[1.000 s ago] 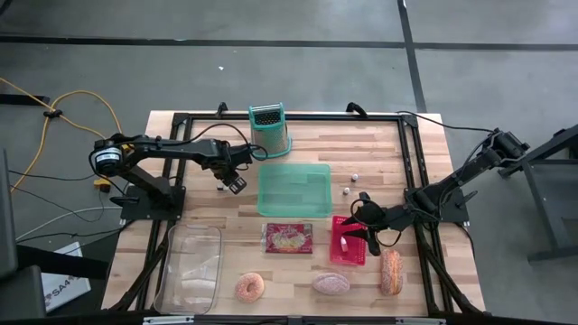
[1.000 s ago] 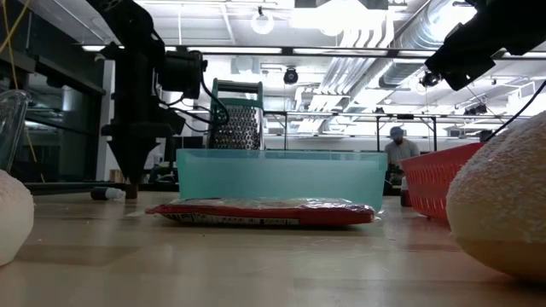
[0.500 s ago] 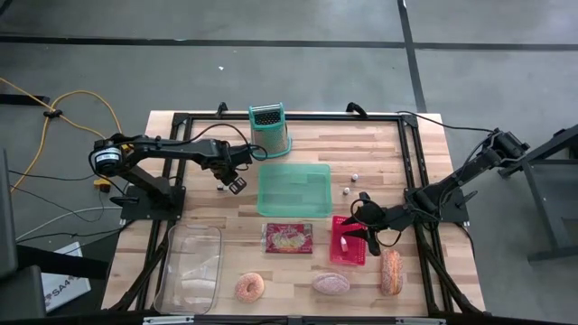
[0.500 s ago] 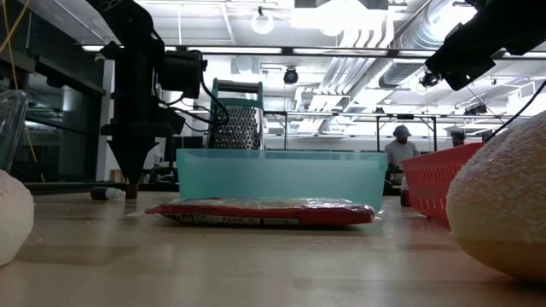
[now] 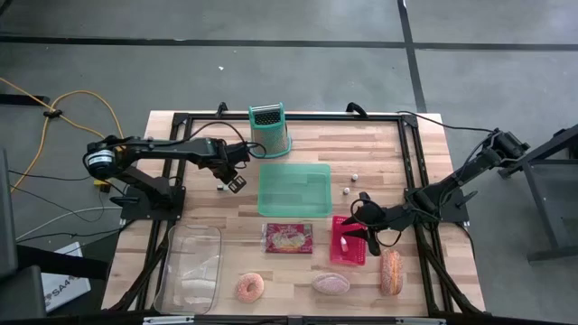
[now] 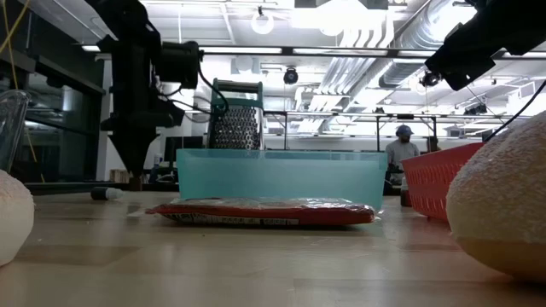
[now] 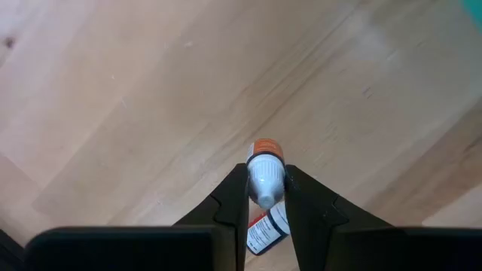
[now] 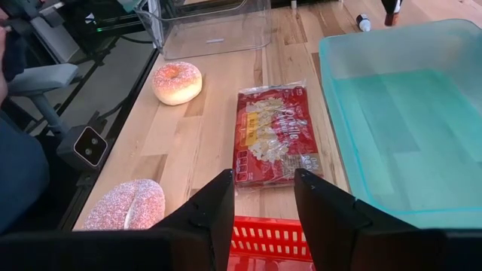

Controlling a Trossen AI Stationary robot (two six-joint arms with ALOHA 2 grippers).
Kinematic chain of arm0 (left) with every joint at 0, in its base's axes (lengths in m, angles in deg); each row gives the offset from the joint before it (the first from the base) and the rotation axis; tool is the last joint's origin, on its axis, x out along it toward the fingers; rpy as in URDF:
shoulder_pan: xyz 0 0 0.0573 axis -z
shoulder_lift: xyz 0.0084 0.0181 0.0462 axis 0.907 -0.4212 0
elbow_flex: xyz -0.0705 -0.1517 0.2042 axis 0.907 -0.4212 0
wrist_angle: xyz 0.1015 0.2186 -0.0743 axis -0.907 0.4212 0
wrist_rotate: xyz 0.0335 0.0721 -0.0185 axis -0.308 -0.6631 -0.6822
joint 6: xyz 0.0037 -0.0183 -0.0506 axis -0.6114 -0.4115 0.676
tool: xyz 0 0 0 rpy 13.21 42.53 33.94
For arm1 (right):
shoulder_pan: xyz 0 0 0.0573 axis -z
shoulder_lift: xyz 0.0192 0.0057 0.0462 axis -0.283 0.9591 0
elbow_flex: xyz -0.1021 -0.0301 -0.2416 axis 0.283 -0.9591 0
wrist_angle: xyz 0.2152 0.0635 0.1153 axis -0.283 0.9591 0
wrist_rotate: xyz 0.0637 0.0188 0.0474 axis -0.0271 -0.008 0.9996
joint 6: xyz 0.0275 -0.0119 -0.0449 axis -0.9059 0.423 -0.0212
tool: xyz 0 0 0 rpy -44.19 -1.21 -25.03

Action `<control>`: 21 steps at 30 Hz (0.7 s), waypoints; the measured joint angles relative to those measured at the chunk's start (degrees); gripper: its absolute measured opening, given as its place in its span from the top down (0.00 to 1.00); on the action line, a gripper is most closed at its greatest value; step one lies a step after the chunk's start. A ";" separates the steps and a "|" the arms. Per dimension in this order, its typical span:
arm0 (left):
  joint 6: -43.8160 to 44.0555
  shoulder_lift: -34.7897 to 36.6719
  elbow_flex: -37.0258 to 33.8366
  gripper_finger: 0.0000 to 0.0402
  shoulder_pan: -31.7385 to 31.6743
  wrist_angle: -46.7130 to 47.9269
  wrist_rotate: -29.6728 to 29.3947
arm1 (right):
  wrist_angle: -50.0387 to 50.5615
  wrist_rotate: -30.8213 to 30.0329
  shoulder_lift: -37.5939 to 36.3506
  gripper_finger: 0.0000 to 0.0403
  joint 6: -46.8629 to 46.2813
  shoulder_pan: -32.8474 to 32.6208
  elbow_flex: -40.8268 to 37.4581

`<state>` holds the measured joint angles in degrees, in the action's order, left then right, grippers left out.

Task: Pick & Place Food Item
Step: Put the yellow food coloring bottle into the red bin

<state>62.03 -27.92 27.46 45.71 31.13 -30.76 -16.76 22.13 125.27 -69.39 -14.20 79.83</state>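
Left end effector (image 7: 266, 197) clamping bottle (image 7: 265, 177)

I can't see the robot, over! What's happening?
Left pincer shut on small bottle. Right pincer idle over red basket. Nothing blocking.

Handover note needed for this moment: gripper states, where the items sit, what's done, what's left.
Left gripper: shut on the small bottle, at the table, beside the teal bin.
Right gripper: fingers apart, empty, over the red basket.
Snack packet, donut and both pastries lie at the table's front.
Done: bottle gripped.
Left: lift and place it.
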 joint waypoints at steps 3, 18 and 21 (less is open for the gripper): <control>-0.26 2.58 0.00 0.85 0.00 -0.06 0.38 | 0.00 0.01 0.00 0.68 0.00 -0.01 0.00; -5.28 16.07 0.00 0.85 1.64 -7.96 8.11 | 0.01 0.02 0.00 0.68 0.00 -0.01 0.00; -6.03 17.06 0.00 0.85 2.46 -9.30 9.86 | 0.01 0.00 0.00 0.68 0.00 0.00 0.00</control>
<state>56.01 -10.86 27.46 48.17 21.82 -20.89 -16.75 22.13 125.27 -69.39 -14.19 79.83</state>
